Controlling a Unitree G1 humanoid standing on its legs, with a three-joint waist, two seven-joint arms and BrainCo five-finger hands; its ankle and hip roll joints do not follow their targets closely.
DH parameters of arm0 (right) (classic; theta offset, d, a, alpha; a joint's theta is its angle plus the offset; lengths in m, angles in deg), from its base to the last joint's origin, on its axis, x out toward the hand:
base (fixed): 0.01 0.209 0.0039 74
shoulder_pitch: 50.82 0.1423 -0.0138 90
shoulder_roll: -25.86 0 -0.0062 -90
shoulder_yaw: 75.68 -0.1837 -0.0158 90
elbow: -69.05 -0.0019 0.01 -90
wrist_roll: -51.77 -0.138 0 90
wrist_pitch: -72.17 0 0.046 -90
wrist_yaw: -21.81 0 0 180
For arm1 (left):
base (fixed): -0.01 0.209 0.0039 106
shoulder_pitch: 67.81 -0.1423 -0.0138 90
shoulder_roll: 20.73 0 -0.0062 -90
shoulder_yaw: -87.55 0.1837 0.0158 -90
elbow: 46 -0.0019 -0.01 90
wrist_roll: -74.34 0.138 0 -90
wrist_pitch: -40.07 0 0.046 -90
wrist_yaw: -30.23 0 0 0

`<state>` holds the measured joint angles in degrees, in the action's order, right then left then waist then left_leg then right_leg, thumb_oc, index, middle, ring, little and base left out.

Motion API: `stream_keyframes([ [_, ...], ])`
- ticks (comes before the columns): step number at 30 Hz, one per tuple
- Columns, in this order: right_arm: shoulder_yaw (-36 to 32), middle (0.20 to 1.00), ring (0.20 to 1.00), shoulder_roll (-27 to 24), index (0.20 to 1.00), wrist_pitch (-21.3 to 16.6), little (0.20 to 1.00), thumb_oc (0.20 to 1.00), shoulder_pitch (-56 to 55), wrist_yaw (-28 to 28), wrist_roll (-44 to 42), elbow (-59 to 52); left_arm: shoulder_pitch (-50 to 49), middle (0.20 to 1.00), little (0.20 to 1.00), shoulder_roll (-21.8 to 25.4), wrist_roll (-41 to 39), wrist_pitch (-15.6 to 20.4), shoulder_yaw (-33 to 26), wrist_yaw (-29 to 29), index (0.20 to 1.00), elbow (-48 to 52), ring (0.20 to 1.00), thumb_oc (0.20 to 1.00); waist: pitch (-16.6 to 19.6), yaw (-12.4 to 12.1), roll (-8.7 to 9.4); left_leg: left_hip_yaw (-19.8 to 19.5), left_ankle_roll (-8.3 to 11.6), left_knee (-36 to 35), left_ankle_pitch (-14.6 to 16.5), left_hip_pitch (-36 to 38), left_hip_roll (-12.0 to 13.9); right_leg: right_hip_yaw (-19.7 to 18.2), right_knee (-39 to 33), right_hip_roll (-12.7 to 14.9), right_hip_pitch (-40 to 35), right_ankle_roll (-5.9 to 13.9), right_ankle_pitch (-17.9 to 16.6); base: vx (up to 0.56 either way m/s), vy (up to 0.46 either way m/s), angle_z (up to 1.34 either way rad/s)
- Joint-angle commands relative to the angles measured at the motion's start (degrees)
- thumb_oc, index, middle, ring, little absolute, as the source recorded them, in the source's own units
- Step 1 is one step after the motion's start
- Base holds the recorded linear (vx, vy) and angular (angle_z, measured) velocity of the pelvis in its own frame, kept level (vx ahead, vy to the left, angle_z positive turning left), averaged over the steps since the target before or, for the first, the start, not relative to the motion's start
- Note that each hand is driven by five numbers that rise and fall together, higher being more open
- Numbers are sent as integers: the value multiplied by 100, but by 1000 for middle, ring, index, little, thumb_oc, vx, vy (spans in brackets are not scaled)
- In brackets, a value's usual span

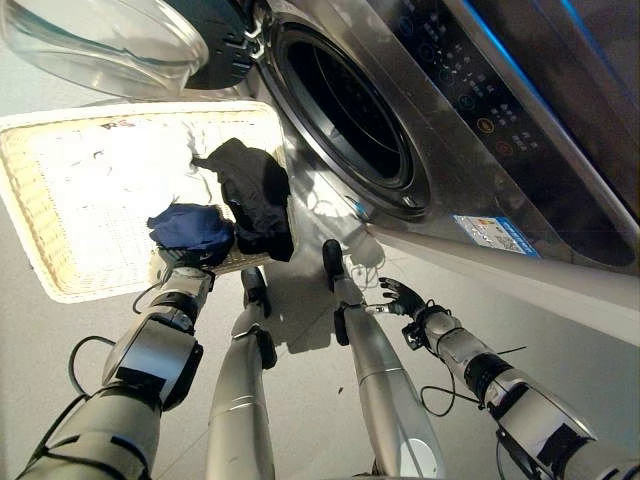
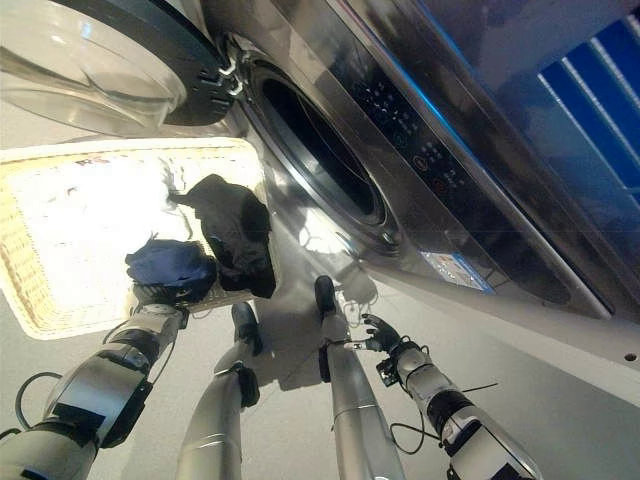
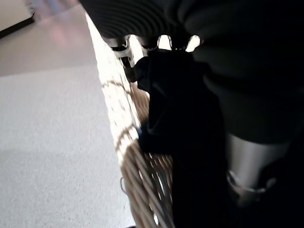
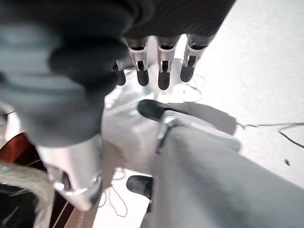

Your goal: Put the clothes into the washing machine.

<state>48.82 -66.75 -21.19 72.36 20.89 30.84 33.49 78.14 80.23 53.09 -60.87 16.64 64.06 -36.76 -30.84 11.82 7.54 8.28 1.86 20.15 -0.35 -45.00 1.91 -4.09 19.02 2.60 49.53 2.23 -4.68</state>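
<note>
Left hand (image 1: 186, 262) grips crumpled dark-blue garment (image 1: 192, 226) at basket (image 1: 40, 240) rim.

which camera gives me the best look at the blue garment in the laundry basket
The left eye view: the blue garment lies bunched at the basket's near edge, whole, just beyond the left hand. The right eye view shows it similarly. The left wrist view shows dark cloth against the wicker.

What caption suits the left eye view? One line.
Left hand grips blue garment at wicker basket beside open washing machine; right hand idle.
</note>
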Motion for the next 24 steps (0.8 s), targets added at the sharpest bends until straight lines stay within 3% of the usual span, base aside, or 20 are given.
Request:
stream_keyframes([
  [1,173,1000,1000,-154,1000,-181,1000,1000,-274,146,-355,-397,92,1000,1000,256,-205,220,1,-372,1000,4,1000,1000,104,69,357,-287,29,1673,1184,-566,-364,275,-467,103,180,248,-489,5,-42,-10],
  [2,168,1000,1000,-166,1000,-188,1000,1000,-284,166,-409,-440,119,1000,1000,260,-211,274,26,-414,1000,29,1000,1000,104,80,363,-309,22,1716,1201,-636,-364,265,-427,98,244,246,-479,-1,-45,-6],
  [3,155,1000,1000,-189,1000,-197,1000,1000,-300,182,-480,-495,165,915,915,273,-234,396,53,-472,915,60,915,915,104,93,370,-338,14,1772,1222,-716,-370,254,-381,85,314,242,-471,-4,-57,1],
  [4,149,1000,1000,-214,1000,-243,1000,1000,-341,197,-605,-563,239,316,316,292,-351,787,94,-597,316,214,316,316,104,115,393,-393,-2,1833,1259,-827,-384,229,-315,64,423,238,-461,-6,-53,3],
  [6,142,1000,1000,-213,1000,-258,1000,1000,-367,198,-642,-586,251,200,200,289,-426,1029,94,-630,200,300,200,200,104,118,398,-409,-4,1843,1267,-848,-381,226,-295,54,441,237,-456,-6,-49,4],
  [8,114,1000,1000,-180,1000,-264,1000,1000,-501,227,-589,-715,221,200,200,237,-837,1868,27,-750,200,863,200,200,104,120,405,-446,-2,1769,1264,-818,-414,197,-312,19,429,239,-456,-12,-73,-4],
  [9,104,1000,1000,-175,1000,-273,1000,1000,-535,232,-569,-738,194,200,200,216,-888,1962,6,-771,200,1010,200,200,104,115,402,-452,-4,1735,1259,-796,-424,194,-325,13,416,237,-456,-25,-70,-2],
  [12,21,1000,1000,-106,1000,-346,1000,1000,-754,220,-404,-793,-110,200,200,40,-1405,2964,-144,-728,200,1904,200,200,104,66,365,-498,14,1528,1209,-603,-488,171,-412,-13,264,238,-470,-19,-72,12],
  [13,22,1000,1000,-107,1000,-346,1000,1000,-757,220,-404,-793,-116,200,200,38,-1404,2965,-145,-726,200,1908,200,200,104,66,365,-499,14,1524,1208,-597,-489,171,-414,-13,259,238,-470,-30,-136,33],
  [14,-53,1000,1000,-39,1000,-398,1000,1000,-860,182,-340,-763,-454,200,200,-141,-1655,3547,-295,-676,200,2486,200,200,104,-21,343,-545,28,1368,1165,-419,-534,188,-489,-24,96,235,-476,-28,-108,26],
  [16,-89,1000,1000,0,1000,-421,1000,1000,-902,155,-294,-732,-646,200,200,-221,-1621,3733,-345,-639,200,2736,200,200,104,-72,330,-562,37,1272,1137,-303,-547,208,-531,-28,-12,239,-477,-36,-131,21],
  [17,-149,1000,1000,43,1000,-412,1000,1000,-957,123,-213,-720,-938,200,200,-342,-1643,4007,-406,-571,200,3109,200,200,104,-177,297,-582,52,1071,1057,-91,-560,248,-599,-29,-213,239,-462,-30,-114,13],
  [20,-167,1000,1000,58,1000,-389,1000,1000,-974,126,-167,-715,-1075,200,200,-397,-1604,4079,-416,-555,200,3253,200,200,104,-226,275,-589,59,946,1004,37,-573,268,-640,-32,-333,237,-448,-25,-60,4],
  [24,-334,1000,1000,112,1000,-291,1000,1000,-890,147,-19,-510,-1826,200,200,-616,-1621,4343,-468,-554,200,3749,200,200,104,-607,66,-740,92,283,670,702,-613,438,-729,-35,-966,203,-246,-49,-79,6],
])
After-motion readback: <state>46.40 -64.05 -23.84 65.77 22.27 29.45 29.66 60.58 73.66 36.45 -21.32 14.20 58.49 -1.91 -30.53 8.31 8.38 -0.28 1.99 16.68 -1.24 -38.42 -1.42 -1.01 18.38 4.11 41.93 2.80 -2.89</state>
